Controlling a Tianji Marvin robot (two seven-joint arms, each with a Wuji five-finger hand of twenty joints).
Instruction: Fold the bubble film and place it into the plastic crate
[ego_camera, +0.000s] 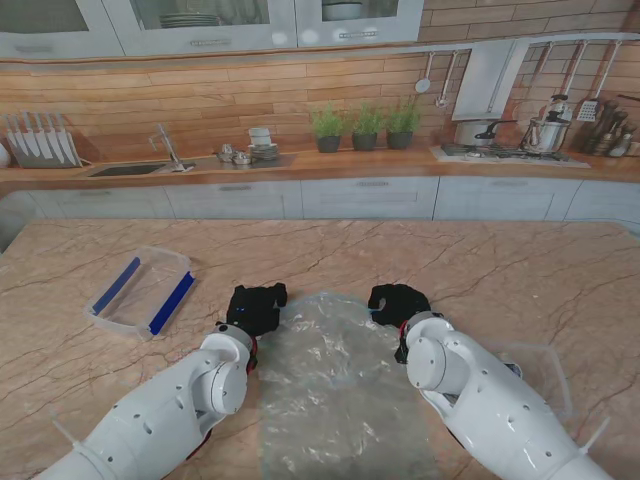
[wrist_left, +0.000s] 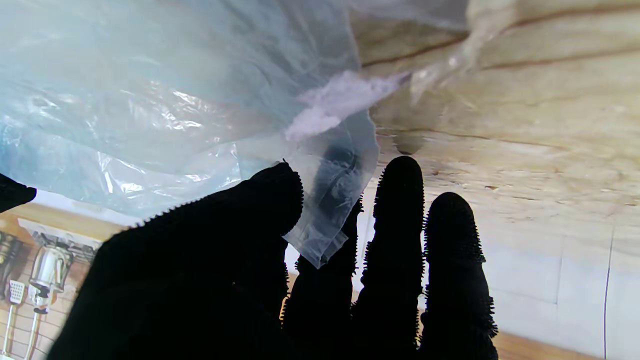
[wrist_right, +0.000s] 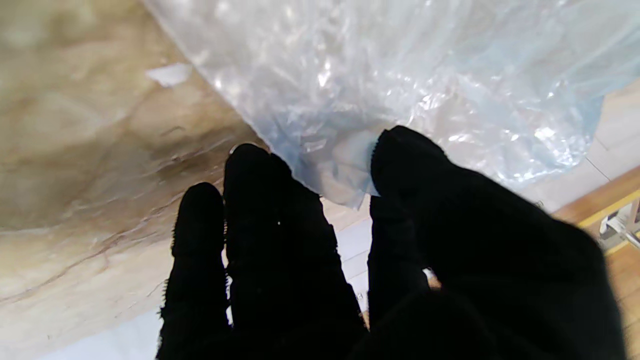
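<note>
Film (ego_camera: 335, 385) lay spread on the counter (ego_camera: 520, 280), running from the edge nearest me out to both black-gloved hands at its far corners. Left hand (ego_camera: 256, 306) was part open at the far left corner — the wrist view showed thumb and fingers (wrist_left: 400, 220) apart around a flap of film (wrist_left: 320, 210). Right hand (ego_camera: 398, 303) gripped the far right corner, thumb pressed onto the film (wrist_right: 400, 70), fingers (wrist_right: 255, 200) under its edge. Crate (ego_camera: 143, 291), clear with blue strips, sat well apart to the left, farther from me.
</note>
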